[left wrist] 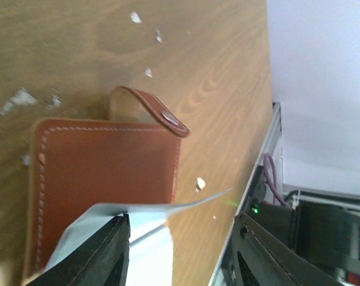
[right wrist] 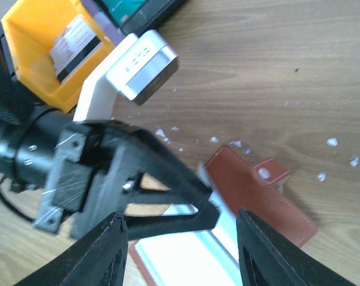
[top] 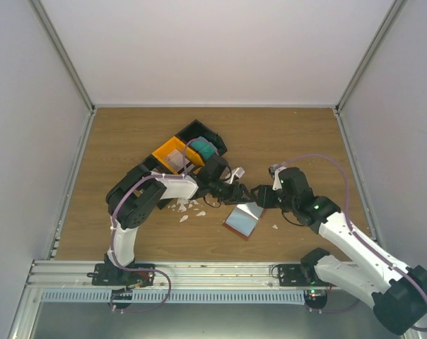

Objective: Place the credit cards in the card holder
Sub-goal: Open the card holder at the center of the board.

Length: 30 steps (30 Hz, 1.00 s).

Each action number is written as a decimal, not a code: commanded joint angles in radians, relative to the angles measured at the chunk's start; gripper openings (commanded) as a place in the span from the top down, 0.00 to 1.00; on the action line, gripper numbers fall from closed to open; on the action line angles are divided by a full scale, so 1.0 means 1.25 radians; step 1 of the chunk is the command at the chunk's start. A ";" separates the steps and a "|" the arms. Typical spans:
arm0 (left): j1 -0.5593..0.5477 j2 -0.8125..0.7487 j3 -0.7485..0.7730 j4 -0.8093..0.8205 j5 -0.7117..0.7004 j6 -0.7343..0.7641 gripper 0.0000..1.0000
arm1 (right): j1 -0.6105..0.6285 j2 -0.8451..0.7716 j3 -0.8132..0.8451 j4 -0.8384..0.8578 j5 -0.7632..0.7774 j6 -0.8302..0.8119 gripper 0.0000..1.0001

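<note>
The card holder (top: 242, 220) lies open on the table with its light blue inside up, its brown outer flap (left wrist: 102, 173) and snap strap (right wrist: 264, 174) raised beside it. My left gripper (top: 243, 193) is open over it, and one of its fingers (left wrist: 96, 256) touches a pale thin inner sheet (left wrist: 147, 210). Just to the right, my right gripper (top: 260, 199) hangs open above the holder and the left fingers (right wrist: 168, 214), holding nothing. A teal credit card (top: 205, 150) and a white-and-red credit card (top: 177, 161) lie in the tray.
The black-and-orange compartment tray (top: 192, 131) stands behind the left arm. Small white scraps (top: 189, 208) are scattered on the wood left of the holder. The aluminium rail (top: 199, 272) runs along the near edge, and grey walls close in the table.
</note>
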<state>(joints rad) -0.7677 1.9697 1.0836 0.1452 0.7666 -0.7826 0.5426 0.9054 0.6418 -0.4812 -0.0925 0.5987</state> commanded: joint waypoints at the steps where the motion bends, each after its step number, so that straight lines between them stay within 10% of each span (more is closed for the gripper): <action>1: -0.010 0.041 0.031 -0.002 -0.068 0.002 0.52 | -0.005 0.005 0.008 -0.030 -0.084 -0.039 0.53; 7: -0.023 0.070 0.041 -0.028 -0.119 0.016 0.59 | -0.005 0.083 -0.058 0.042 -0.175 -0.059 0.74; 14: -0.024 0.021 0.031 -0.051 -0.169 0.044 0.63 | -0.001 0.268 -0.083 0.108 -0.091 -0.063 0.77; 30: -0.039 -0.324 -0.300 -0.087 -0.289 -0.079 0.26 | 0.031 0.361 -0.184 0.172 0.004 0.218 0.50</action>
<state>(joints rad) -0.7933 1.6455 0.8520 -0.0338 0.4271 -0.7723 0.5938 1.2964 0.5087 -0.2798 -0.1558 0.7479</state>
